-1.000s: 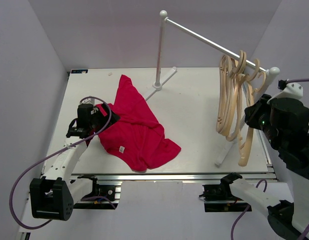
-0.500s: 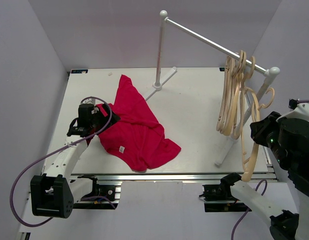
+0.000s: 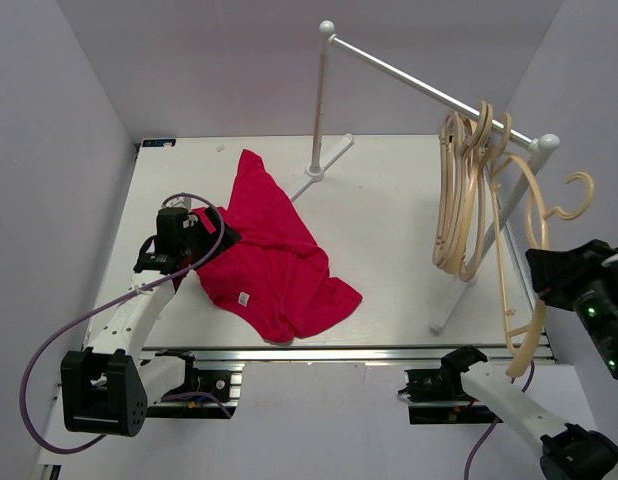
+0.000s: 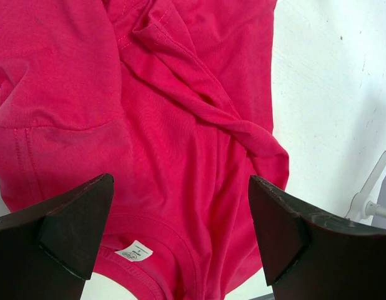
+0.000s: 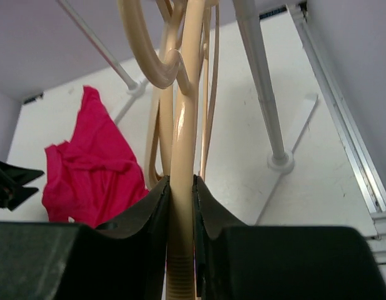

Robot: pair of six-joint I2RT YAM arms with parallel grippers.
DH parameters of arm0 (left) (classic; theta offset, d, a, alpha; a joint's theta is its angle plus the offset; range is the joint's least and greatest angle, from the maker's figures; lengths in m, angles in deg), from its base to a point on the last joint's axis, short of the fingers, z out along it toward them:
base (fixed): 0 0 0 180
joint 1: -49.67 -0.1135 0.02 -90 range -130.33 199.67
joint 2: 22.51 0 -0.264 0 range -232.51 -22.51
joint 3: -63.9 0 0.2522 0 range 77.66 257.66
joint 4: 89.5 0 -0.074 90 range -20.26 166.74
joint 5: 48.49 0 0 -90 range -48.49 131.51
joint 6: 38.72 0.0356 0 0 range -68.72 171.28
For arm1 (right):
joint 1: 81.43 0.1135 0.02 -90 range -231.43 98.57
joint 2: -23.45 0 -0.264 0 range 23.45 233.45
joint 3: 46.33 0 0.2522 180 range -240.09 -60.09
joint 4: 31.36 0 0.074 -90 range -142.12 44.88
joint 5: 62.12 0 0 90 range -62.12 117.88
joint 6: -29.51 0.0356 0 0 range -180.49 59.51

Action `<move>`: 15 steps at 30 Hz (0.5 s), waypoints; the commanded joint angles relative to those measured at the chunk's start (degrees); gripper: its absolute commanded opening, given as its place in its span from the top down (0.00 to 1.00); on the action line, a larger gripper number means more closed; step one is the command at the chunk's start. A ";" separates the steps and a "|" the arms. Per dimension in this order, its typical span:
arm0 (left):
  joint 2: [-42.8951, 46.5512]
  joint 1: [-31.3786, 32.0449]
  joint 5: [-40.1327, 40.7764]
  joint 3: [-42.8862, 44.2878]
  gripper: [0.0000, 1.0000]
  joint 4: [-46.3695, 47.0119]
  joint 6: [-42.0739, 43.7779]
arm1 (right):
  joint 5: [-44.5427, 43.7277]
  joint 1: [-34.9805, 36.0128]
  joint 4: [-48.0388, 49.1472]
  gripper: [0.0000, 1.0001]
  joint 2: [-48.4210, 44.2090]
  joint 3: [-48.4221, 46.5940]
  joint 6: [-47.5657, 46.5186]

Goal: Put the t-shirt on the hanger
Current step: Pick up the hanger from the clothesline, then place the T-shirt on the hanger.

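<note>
The red t-shirt (image 3: 274,260) lies crumpled on the left half of the table, its white label (image 3: 243,298) near the front. My left gripper (image 3: 194,243) is open at the shirt's left edge. In the left wrist view the shirt (image 4: 180,112) and its label (image 4: 133,252) lie between the spread fingers (image 4: 180,209). My right gripper (image 3: 545,280) is shut on a pale-wood hanger (image 3: 537,230), held in the air at the far right with its hook off the rail. In the right wrist view the fingers (image 5: 180,187) clamp one shoulder of the hanger.
A white rack rail (image 3: 419,83) runs from a post (image 3: 320,100) at the back middle to a post (image 3: 534,165) at the right. Several more hangers (image 3: 457,200) hang from it. The rack's base legs (image 3: 459,300) lie on the table.
My right gripper has pulled the hanger off the rail, moving right and toward the near edge. The left arm and the t-shirt have not moved.
</note>
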 commanded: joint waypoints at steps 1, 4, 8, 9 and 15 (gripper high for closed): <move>0.56 0.02 -0.97 0.18 0.02 1.12 0.61 | -2.10 -0.16 2.50 1.00 -0.19 -5.51 -3.53; 0.56 0.01 -0.79 0.18 0.02 1.03 0.61 | -3.33 -0.25 2.50 1.00 -2.03 -7.27 -4.15; 0.21 -0.07 -1.23 0.44 0.02 1.30 0.61 | -0.09 -0.16 2.59 1.00 -3.44 -8.94 -5.21; 0.12 -0.07 -1.58 0.44 0.02 1.30 0.61 | 1.75 -0.24 2.59 1.00 -3.62 -9.29 -5.65; 0.47 0.01 -1.49 0.18 0.02 1.30 0.52 | 5.19 -0.25 3.20 1.00 -4.76 -11.05 -6.97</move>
